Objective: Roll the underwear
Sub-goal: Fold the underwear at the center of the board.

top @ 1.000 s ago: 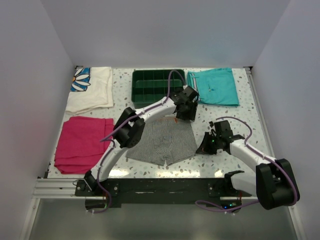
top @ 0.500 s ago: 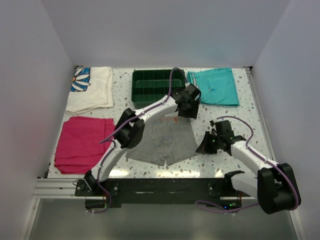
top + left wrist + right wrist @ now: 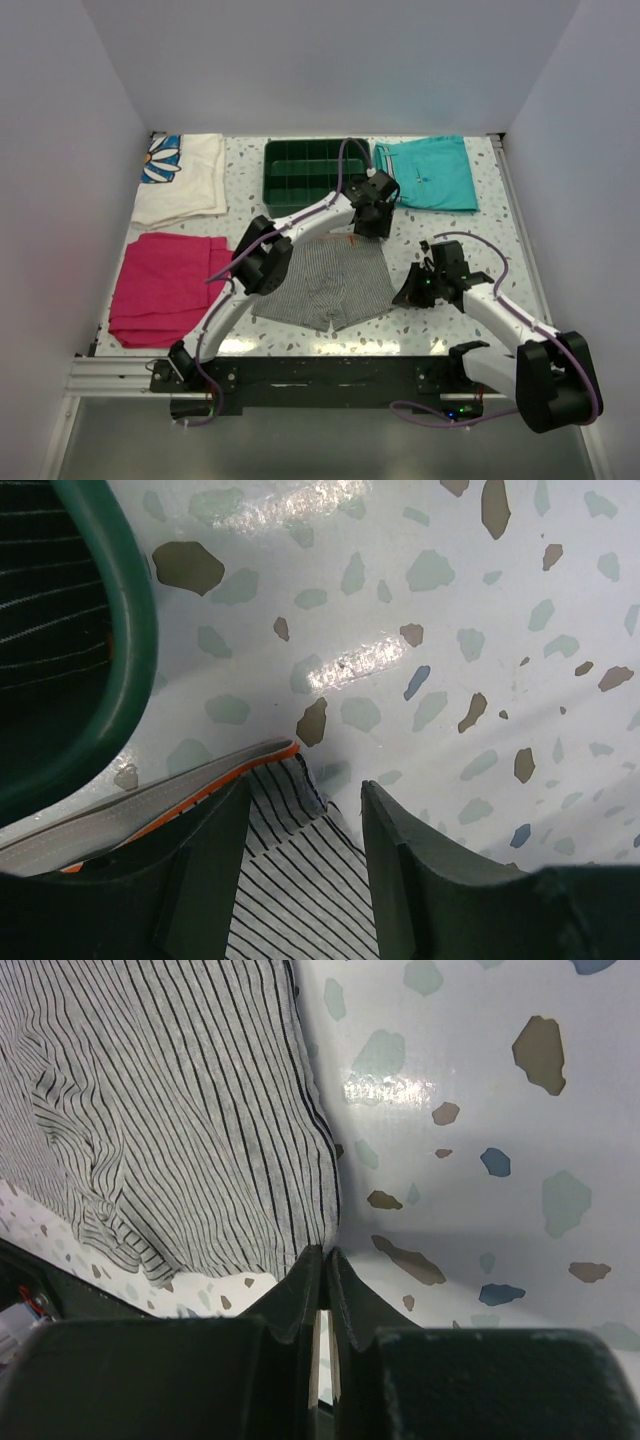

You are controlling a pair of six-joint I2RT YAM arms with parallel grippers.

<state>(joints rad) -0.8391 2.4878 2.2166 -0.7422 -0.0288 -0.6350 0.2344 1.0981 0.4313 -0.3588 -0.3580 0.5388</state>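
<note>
The left gripper (image 3: 305, 788) is open, one finger on each side of the top corner of the underwear (image 3: 290, 880), by the orange edge. Its fingers (image 3: 200, 870) hide some of that edge. The right gripper (image 3: 322, 1256) is squeezed tight on the bottom corner of the underwear. The underwear lies flat on the table (image 3: 470, 240), partly under the left arm (image 3: 300, 215). The green tray (image 3: 315, 143) sits just behind it, teal shorts (image 3: 430, 175) beside that.
</note>
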